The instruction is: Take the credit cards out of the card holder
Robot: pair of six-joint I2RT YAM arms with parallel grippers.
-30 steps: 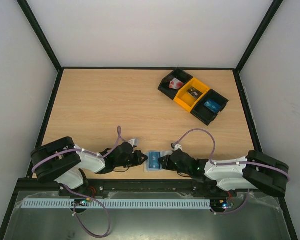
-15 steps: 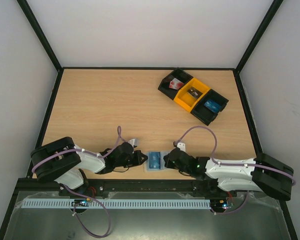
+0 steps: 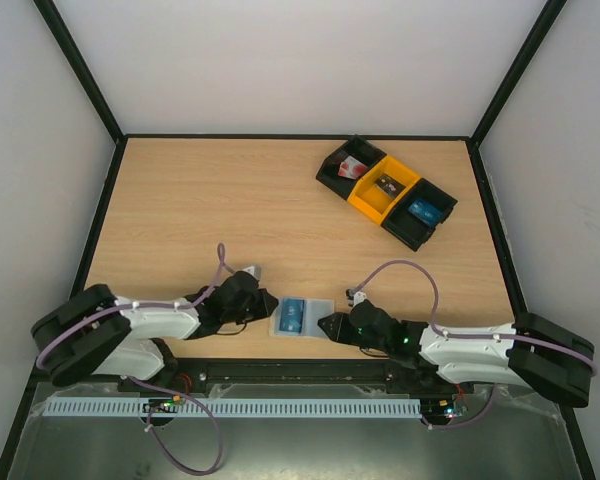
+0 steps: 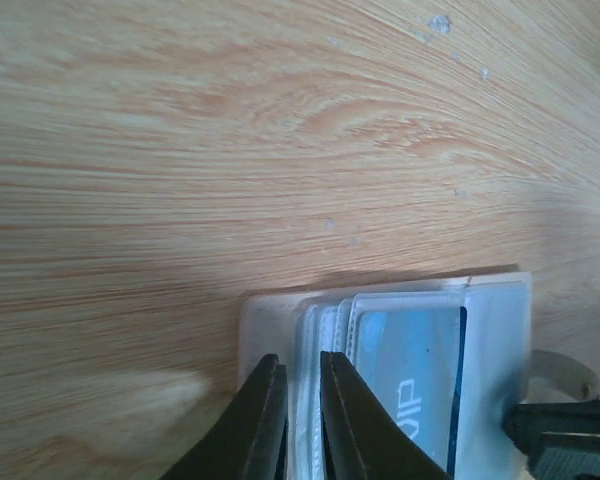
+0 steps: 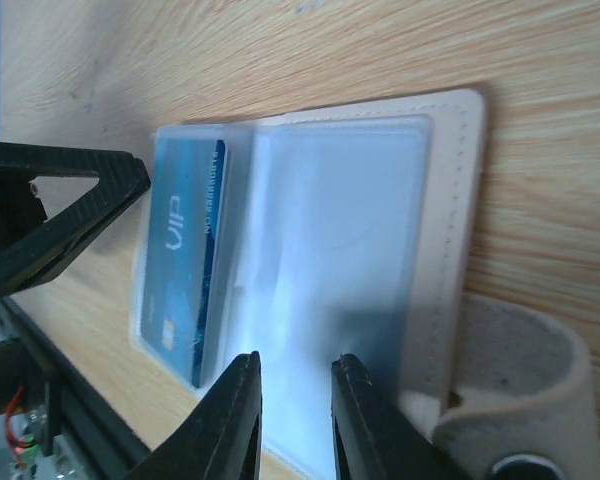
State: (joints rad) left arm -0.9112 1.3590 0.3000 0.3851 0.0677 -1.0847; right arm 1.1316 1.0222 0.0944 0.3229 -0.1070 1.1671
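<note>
The card holder [image 3: 317, 311] lies open near the table's front edge, a translucent two-pocket sleeve. One blue credit card [image 3: 293, 318] sits in its left pocket. In the left wrist view my left gripper [image 4: 298, 362] is slightly open at the holder's [image 4: 275, 318] layered edge, beside the card [image 4: 410, 365]. My left gripper [image 3: 269, 304] is at the holder's left end. My right gripper [image 3: 327, 325] is at its right end. In the right wrist view my right gripper [image 5: 295, 362] stands slightly open over the empty pocket [image 5: 340, 230], right of the card [image 5: 185, 250].
A row of bins stands at the back right: a black bin [image 3: 332, 172] with a red-and-white item, a yellow bin [image 3: 368, 202] with a small dark item, and a black bin [image 3: 408, 230] with a blue card [image 3: 423, 210]. The holder's tab [image 5: 515, 380] curls by my right fingers.
My left arm has drawn back to the left, and the holder has slid a little left and turned with it. My right gripper has hardly moved along the front edge.
</note>
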